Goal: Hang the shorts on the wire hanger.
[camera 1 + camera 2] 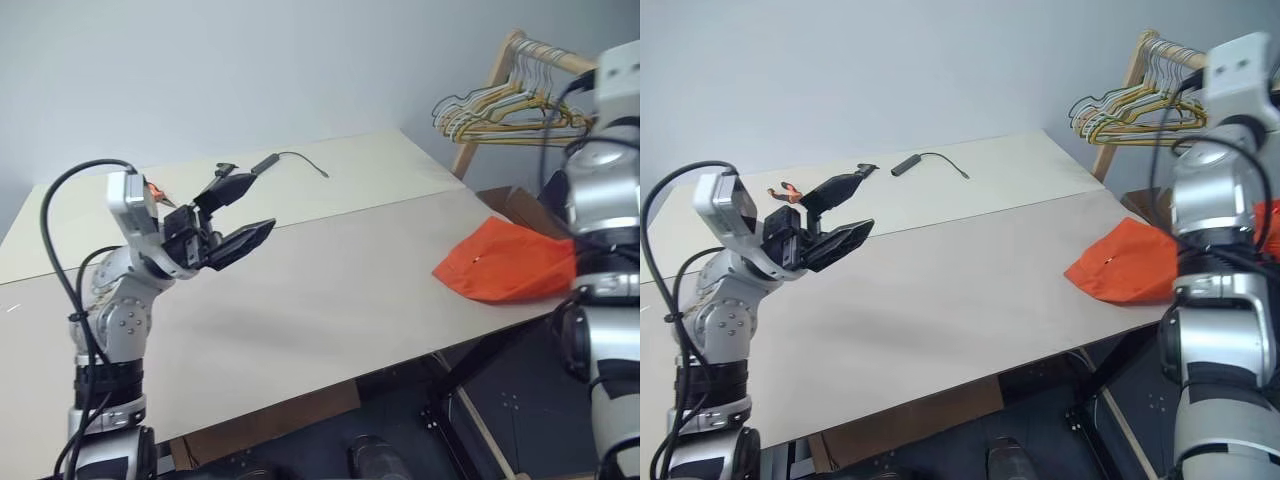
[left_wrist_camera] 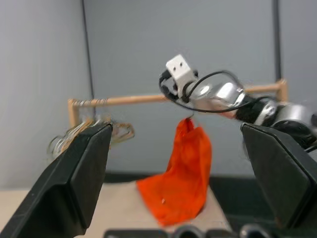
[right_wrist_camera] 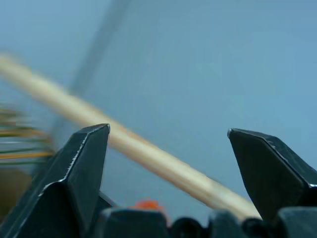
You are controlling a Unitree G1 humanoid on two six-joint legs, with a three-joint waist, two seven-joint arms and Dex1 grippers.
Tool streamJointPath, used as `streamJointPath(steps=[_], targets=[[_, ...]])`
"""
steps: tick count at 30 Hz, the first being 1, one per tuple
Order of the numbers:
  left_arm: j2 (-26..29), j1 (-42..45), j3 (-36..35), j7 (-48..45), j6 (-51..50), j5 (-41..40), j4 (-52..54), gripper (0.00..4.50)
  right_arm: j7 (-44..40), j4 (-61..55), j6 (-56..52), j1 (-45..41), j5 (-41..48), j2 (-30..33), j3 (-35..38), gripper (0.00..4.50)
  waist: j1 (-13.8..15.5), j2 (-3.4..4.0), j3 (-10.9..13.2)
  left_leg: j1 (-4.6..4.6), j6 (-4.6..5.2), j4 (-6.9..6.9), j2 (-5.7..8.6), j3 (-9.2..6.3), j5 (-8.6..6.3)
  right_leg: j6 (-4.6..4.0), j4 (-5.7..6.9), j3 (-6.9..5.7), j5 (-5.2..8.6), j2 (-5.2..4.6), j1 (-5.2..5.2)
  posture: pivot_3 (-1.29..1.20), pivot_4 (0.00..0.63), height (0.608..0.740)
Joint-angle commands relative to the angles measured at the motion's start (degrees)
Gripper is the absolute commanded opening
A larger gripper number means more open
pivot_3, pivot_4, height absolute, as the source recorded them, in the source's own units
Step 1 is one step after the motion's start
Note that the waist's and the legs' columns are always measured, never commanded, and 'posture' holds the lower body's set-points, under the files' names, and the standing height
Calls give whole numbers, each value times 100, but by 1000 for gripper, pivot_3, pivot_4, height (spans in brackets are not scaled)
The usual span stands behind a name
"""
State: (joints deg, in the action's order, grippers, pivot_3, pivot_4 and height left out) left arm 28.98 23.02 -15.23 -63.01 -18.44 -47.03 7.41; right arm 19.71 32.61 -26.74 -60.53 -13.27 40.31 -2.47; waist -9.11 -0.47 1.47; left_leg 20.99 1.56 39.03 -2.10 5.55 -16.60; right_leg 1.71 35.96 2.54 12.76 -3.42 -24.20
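the shorts (image 1: 508,262) are bright orange, plain, no print. the counter (image 1: 300,290) is pale cream. both tools, left tool (image 1: 238,215) and right tool (image 3: 168,163), have black fingers. the bunched hangers (image 1: 500,110) are yellow, green and white (on a light wooden rail (image 2: 148,99)). the wall (image 1: 250,70) is grey-blue.

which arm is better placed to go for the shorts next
Likely the right. The shorts hang by the table's right edge, beside the right arm, hooked on the wooden rail. The open right gripper points at that rail. The open left gripper hovers across the table.
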Motion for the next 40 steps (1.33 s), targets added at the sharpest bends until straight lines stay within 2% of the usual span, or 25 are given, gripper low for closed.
streamJointPath(steps=[1, 3, 10, 18, 33, 40], targets=[[394, -234, -396, 204, -25, 107, 74, 4500, -1595, -1169, 143, 388, 597, -280, -93, 4429, 8, 0, 0, -11, 0, 0, -1, -1, 0, 0, 3, 0, 0, 0, -1, -46, 0, 740], [619, -437, -521, 269, -76, 181, 74, 4500, -2481, -1847, -97, 696, 1312, -526, 167, 4429, 41, 0, 0, -11, 0, 0, -6, -6, 0, 0, 4, -6, 0, 0, -2, -37, 0, 740], [1104, -1377, -941, 355, -130, 285, 324, 4500, -4326, -3615, -316, 1752, 1776, -489, -315, 4429, 344, -13, -4, 10, 2, 2, -15, -13, -2, 0, -2, -28, 0, -8, -13, 23, 0, 740], [1379, -2246, -1248, 543, -316, 301, 916, 4500, -5975, -4704, -92, 2649, 1885, -105, -1008, 4429, 799, -33, -9, 5, 4, 7, -8, -6, -4, -4, 2, -35, 0, -9, -13, 97, 0, 740], [1451, -2826, -1260, 768, -366, 388, 1417, 4500, -5962, -4139, -119, 2475, 1294, -485, -1169, 4429, 1138, -77, -27, -1, 2, 9, -7, 3, -3, -18, 8, -42, 2, -5, -12, 158, 0, 740], [1433, -3015, -1299, 977, -413, 410, 1565, 4500, -6362, -4218, 174, 2525, 1325, -479, -1231, 4429, 1188, -79, -27, 2, 2, 9, -7, 2, -3, -21, 8, -49, 3, -4, -12, 174, 0, 740]])
